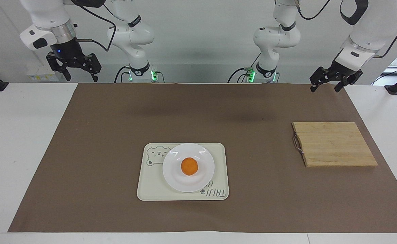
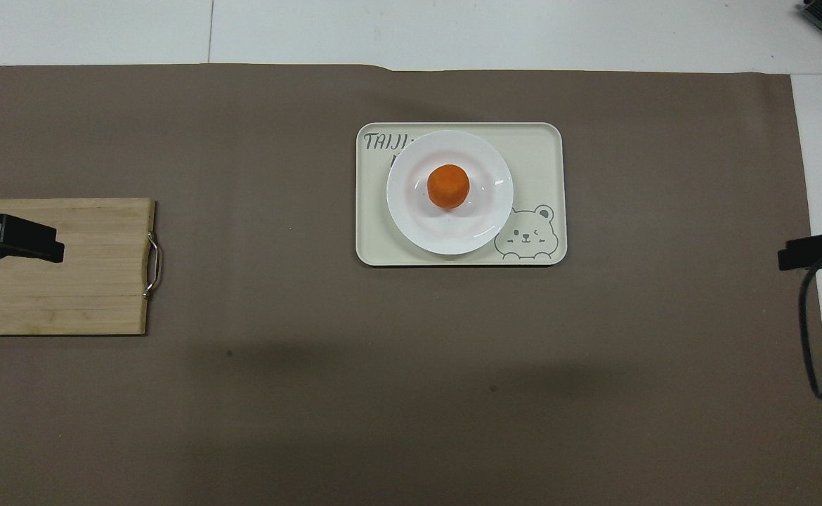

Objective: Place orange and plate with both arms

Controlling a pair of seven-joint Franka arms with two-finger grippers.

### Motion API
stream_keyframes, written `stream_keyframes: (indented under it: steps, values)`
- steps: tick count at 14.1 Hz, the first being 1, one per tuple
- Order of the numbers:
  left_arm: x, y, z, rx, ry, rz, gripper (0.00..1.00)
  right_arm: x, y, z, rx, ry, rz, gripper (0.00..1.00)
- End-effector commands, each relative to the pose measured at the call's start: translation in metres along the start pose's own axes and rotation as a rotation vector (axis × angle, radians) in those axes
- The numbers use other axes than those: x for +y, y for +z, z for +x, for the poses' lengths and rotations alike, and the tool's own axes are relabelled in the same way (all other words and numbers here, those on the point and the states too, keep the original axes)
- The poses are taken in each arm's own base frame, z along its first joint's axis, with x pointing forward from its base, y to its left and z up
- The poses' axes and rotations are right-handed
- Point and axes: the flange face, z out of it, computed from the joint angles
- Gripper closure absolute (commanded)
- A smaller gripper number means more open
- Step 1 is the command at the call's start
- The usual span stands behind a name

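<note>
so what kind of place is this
Probably a robotics lab's test bench: four white jointed robot arms mounted at a white table, a brown paper mat taped out as workspace, and dark cables trailing.

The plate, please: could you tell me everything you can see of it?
The plate is round, plain, glossy white and shallow, with a raised rim. It lies flat on the cream tray, covering part of the tray's lettering. The orange sits at its middle. Nothing else touches it.
</note>
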Motion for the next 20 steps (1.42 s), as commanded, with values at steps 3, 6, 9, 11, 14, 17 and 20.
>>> stream_keyframes:
  steps: [3, 6, 9, 11, 14, 17, 20]
  values:
    - [-0.001, -0.006, -0.004, -0.003, -0.01, 0.019, 0.0, -0.007, 0.0, -0.01, -0.001, 0.058, 0.057, 0.0]
    - [-0.001, -0.006, -0.004, -0.003, -0.01, 0.019, 0.0, -0.008, 0.002, -0.011, -0.004, 0.053, 0.06, 0.0]
    - [-0.001, -0.006, -0.004, -0.003, -0.01, 0.019, 0.0, -0.008, 0.001, -0.011, -0.002, 0.046, 0.052, 0.0]
    - [-0.001, -0.006, -0.004, -0.003, -0.01, 0.019, 0.0, -0.007, 0.001, -0.01, -0.008, 0.043, 0.048, 0.0]
    - [-0.001, -0.006, -0.004, -0.003, -0.01, 0.019, 0.0, -0.005, -0.004, -0.004, -0.011, 0.049, 0.053, 0.0]
    - [-0.001, -0.006, -0.004, -0.003, -0.01, 0.019, 0.0, -0.001, -0.009, 0.009, -0.063, 0.061, 0.048, 0.0]
    - [-0.001, -0.006, -0.004, -0.003, -0.01, 0.019, 0.0, -0.004, -0.01, 0.009, -0.044, 0.058, 0.051, 0.0]
